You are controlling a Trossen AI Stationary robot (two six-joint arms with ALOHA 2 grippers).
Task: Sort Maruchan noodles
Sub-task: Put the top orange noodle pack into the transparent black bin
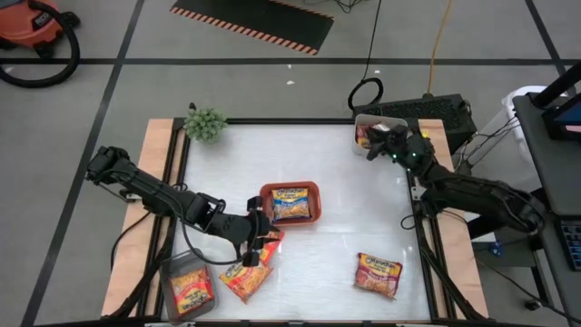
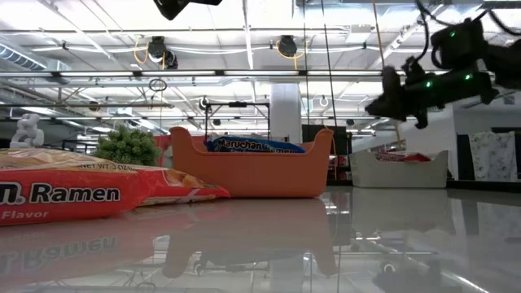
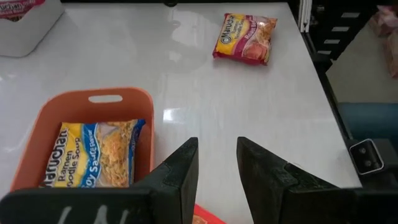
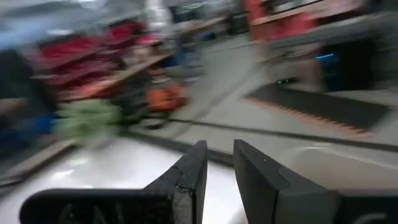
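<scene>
Surface (image 1: 336,263): white and glossy, filling the centre of the high view inside a dark frame with wooden borders.

Orange tray (image 1: 290,203): just left of centre in the high view; it holds one blue-and-yellow noodle packet (image 1: 292,205) lying flat. The same packet shows at lower left of the left wrist view.

Grey tray (image 1: 188,285): lower left of the high view, at the surface's near edge, with a red-and-yellow packet (image 1: 192,290) inside.

White bin (image 1: 372,133): upper right of the high view, at the far edge; something red shows inside, too small to name.

Loose packets: an orange-yellow packet (image 1: 246,279) lies on the surface at lower centre-left, just right of the grey tray. A pink-red packet (image 1: 379,273) lies alone at lower right, well apart from the trays.

Plant (image 1: 205,123): small green one, upper left corner of the surface.

Left gripper (image 1: 260,238): lower centre-left of the high view, just below the orange tray and above the orange-yellow packet. In its wrist view the fingers (image 3: 179,176) stand a narrow gap apart with nothing between them.

Right gripper (image 1: 377,141): upper right of the high view, over the white bin. Its fingers (image 4: 189,178) are parted by a slim gap, holding nothing.
</scene>
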